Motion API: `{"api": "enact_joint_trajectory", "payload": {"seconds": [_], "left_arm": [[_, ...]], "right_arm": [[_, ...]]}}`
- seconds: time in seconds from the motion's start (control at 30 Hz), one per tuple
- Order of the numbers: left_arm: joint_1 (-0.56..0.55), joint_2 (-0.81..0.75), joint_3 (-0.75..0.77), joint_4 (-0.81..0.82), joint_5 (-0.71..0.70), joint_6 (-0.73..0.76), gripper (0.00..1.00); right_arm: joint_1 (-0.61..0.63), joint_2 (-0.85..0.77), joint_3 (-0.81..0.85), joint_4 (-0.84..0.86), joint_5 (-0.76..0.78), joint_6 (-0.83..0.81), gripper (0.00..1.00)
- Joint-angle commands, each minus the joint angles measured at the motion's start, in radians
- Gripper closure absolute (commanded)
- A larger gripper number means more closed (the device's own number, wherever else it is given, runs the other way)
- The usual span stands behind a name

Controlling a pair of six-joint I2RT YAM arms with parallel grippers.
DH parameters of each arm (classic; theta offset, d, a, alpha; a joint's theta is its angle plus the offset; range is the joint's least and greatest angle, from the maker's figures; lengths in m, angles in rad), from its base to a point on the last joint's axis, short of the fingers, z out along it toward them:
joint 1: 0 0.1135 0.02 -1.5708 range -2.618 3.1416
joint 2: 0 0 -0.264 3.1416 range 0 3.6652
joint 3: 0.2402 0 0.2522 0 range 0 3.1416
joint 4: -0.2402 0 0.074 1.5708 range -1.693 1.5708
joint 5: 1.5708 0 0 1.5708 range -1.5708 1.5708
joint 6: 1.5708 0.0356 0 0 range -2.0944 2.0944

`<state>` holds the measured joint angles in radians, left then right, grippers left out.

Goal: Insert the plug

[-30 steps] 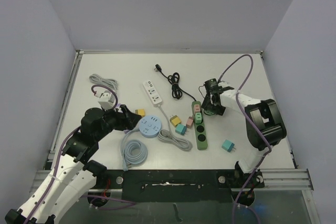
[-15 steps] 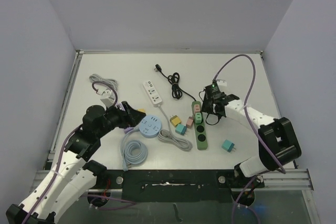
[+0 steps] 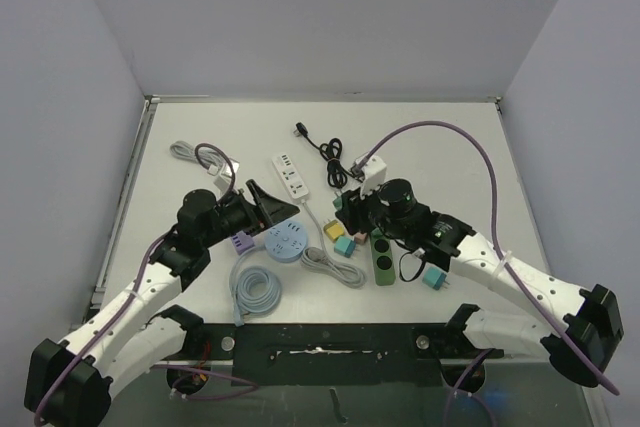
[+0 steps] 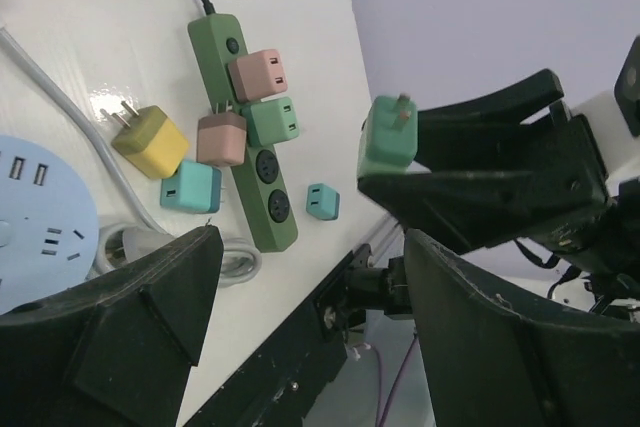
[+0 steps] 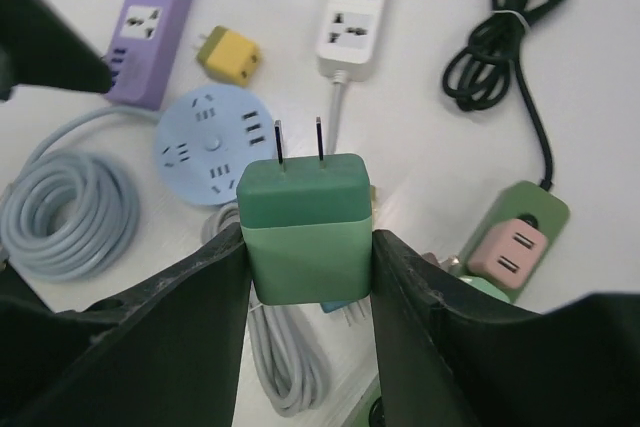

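- Gripping the green plug (image 5: 305, 197) in the right gripper (image 5: 306, 247), jaws narrowed on its body, clear of the table (image 5: 610, 147).
- Pointing prongs to 12 o'clock in the right wrist view; round blue strip (image 5: 213, 142) at 10 o'clock, probably nearest.
- Gaping wide, empty: left gripper (image 4: 310, 287).

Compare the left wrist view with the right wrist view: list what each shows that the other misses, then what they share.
Only the left wrist view shows the lone teal plug lying beside the green strip. Only the right wrist view shows the purple strip and the grey coil. Both show the green plug gripped in the right tool, the yellow plug, the blue hub and the green strip.
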<state>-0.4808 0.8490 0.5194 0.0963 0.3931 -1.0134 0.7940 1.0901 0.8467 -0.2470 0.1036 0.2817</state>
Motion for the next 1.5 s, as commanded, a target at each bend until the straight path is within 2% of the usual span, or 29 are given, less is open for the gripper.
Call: {"api": "enact_joint_trajectory", "payload": {"seconds": [0.0, 0.6, 0.73, 0.93, 1.03, 1.17, 1.23, 1.37, 1.47], "left_arm": [[-0.012, 0.046, 0.019, 0.160, 0.064, -0.088, 0.28], [-0.104, 0.206, 0.027, 0.153, 0.146, -0.034, 0.30], [-0.107, 0.219, 0.020, 0.161, 0.147, -0.036, 0.44], [-0.110, 0.214, 0.011, 0.198, 0.171, -0.042, 0.72], [-0.109, 0.189, -0.012, 0.255, 0.175, -0.044, 0.77], [-0.103, 0.105, -0.044, 0.345, 0.139, -0.045, 0.77], [-0.093, 0.059, -0.039, 0.339, 0.108, -0.026, 0.78], [-0.082, -0.017, -0.030, 0.325, 0.030, -0.004, 0.78], [-0.082, -0.058, -0.035, 0.378, 0.006, -0.019, 0.78]], "right_arm": [[0.061, -0.007, -0.029, 0.109, -0.148, -0.156, 0.74], [0.147, 0.140, 0.081, 0.078, -0.256, -0.243, 0.72], [0.150, 0.140, 0.080, 0.094, -0.283, -0.238, 0.72], [0.152, 0.141, 0.070, 0.120, -0.311, -0.216, 0.69], [0.152, 0.135, 0.076, 0.115, -0.309, -0.182, 0.59], [0.152, 0.062, 0.025, 0.177, -0.268, -0.073, 0.26], [0.152, 0.010, -0.016, 0.228, -0.262, -0.012, 0.17], [0.152, -0.084, -0.077, 0.305, -0.207, 0.148, 0.13], [0.152, -0.144, -0.135, 0.423, -0.185, 0.279, 0.13]]}}
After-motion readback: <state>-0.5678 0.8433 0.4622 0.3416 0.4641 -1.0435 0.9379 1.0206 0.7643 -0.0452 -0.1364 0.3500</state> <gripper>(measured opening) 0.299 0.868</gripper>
